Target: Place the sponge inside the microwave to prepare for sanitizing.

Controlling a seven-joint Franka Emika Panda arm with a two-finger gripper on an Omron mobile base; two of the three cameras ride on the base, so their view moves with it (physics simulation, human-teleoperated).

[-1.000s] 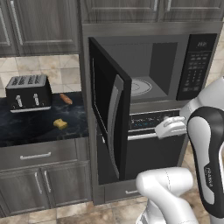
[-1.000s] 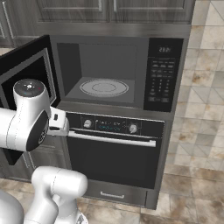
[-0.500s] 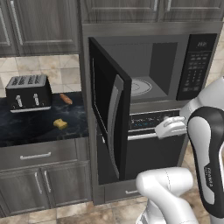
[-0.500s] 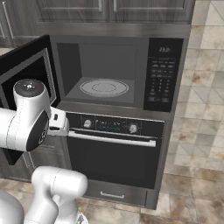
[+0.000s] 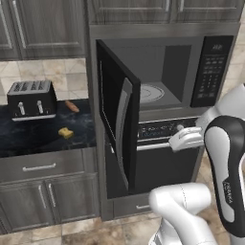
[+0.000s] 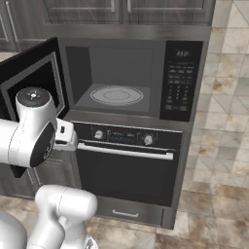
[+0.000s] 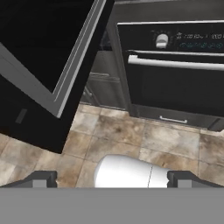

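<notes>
The tool is wide open and holds nothing. Its two dark fingertips stand far apart at the bottom of the hand view. Nothing is between them and they touch nothing. They point down at the tiled floor in front of the oven.

The sponge is a small yellow block. It lies on the dark desk at the left, far from the tool. A black toaster stands behind it, well apart. A reddish-brown sausage thing lies just to the right of the toaster.

The microwave has its door swung open to the left. The round glass plate inside is bare. The oven sits right under the microwave, with knobs and a long bar handle.

From the left base view, the open door hides part of the inside of the microwave. The white arm covers the right end of the oven there. In the hand view the door is cut off at the top and left edges.
</notes>
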